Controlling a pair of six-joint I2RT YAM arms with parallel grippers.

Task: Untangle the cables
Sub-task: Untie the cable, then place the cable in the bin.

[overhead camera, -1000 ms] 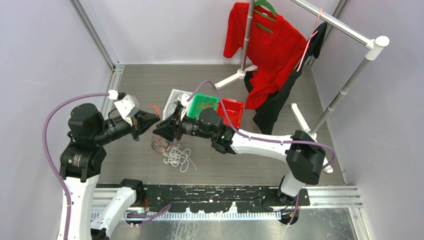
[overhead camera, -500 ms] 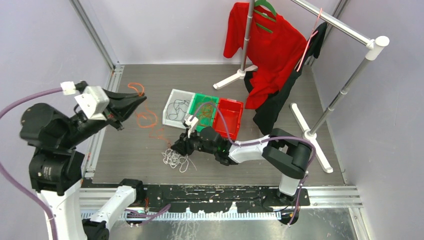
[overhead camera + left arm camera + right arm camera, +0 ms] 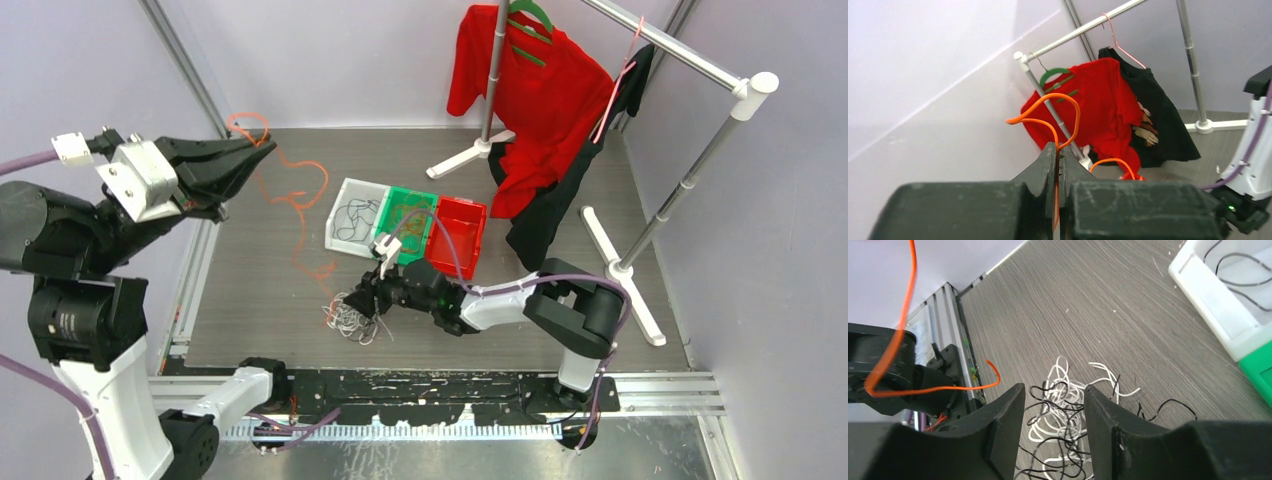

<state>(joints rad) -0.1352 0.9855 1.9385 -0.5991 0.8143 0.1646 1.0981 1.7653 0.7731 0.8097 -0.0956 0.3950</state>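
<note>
Since the last frame the left gripper has swung up and out, clenched on the orange cable trailing down toward the black-and-white tangle on the table — the right gripper sits released over it, so we risk a snag dragging the bunch.

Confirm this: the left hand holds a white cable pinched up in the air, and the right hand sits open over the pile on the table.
Wrong colour: the cable pinched in the left hand is orange, not white, as the left wrist view shows. The right hand does sit open over the pile.
</note>
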